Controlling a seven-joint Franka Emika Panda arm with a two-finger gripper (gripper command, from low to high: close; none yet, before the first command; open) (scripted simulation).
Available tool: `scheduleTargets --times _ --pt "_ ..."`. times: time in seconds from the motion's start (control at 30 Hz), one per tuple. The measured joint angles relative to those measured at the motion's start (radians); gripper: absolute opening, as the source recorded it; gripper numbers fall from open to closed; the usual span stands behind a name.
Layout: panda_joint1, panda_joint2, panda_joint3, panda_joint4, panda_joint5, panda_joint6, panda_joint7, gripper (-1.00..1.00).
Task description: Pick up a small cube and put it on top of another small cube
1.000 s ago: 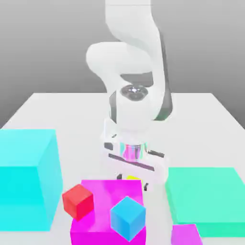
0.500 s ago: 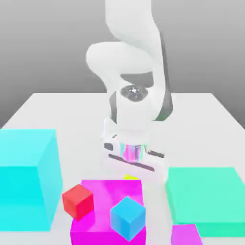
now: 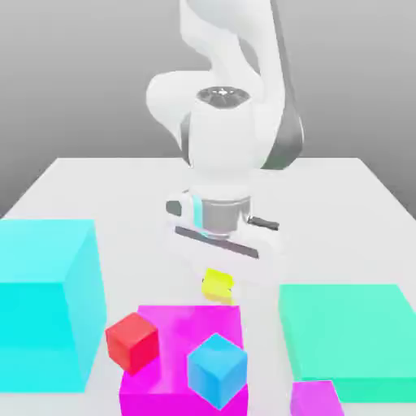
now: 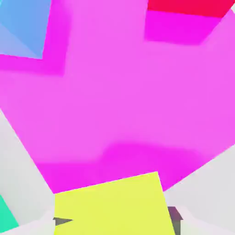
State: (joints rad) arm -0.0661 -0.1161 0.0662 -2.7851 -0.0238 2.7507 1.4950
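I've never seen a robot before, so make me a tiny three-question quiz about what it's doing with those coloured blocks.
1. Which colour is the cube held by the gripper?
2. True or false: the red cube and the blue cube both rest on the green block.
3. Fill in the blank: in the exterior view, the big cyan block stands nearer the view's ____ edge than its other side edge.

Key:
1. Yellow
2. False; they rest on the magenta block
3. left
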Motion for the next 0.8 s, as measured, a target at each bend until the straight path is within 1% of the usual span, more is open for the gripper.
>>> scheduleTargets --times 0.3,0.5,0.53,0.6,0.67,0.7,0.8 --pt "-0.09 0.021 -0.05 0.221 -0.022 -0.218 0.17 -1.0" --pt "-0.149 0.037 -0.079 0.37 -0.008 -0.362 0.262 -1.0" --pt "-0.145 0.042 -0.077 0.378 0.005 -0.383 0.281 -1.0" --pt "-0.136 0.082 -0.074 0.364 0.02 -0.354 0.299 -1.0" --pt "-0.132 0.141 -0.077 0.344 0.024 -0.281 0.303 -1.0" --pt "-0.132 0.166 -0.076 0.336 0.026 -0.249 0.303 1.0" --pt "-0.132 0.166 -0.076 0.336 0.026 -0.249 0.303 1.0"
